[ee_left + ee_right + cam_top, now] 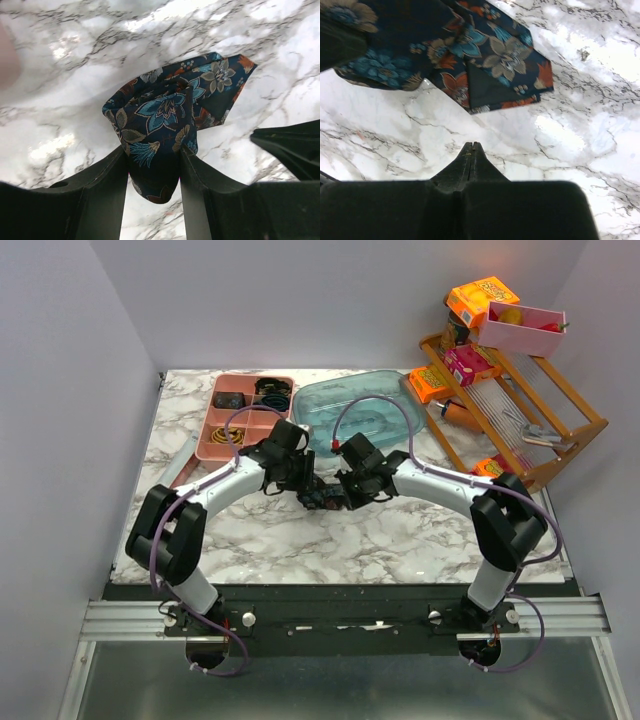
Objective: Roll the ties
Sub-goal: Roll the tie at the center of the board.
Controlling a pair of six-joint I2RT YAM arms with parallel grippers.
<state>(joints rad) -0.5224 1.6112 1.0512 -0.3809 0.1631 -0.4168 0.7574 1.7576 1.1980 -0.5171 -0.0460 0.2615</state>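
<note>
A dark navy tie (165, 115) with orange and blue flowers lies bunched and partly rolled on the marble table (400, 540). My left gripper (152, 165) is part open around the rolled part of the tie, the fabric bulging between its two fingers. The tie's pointed end (505, 75) lies flat, just ahead of my right gripper (472, 146), which is shut and empty, a little off the fabric. In the top view the tie (322, 498) shows only as a small dark lump between the two grippers at the table's middle.
A pink divided tray (245, 415) with rolled items and a clear blue bin (365, 410) stand behind the arms. A wooden rack (520, 410) with snack boxes and a pink box stands at the back right.
</note>
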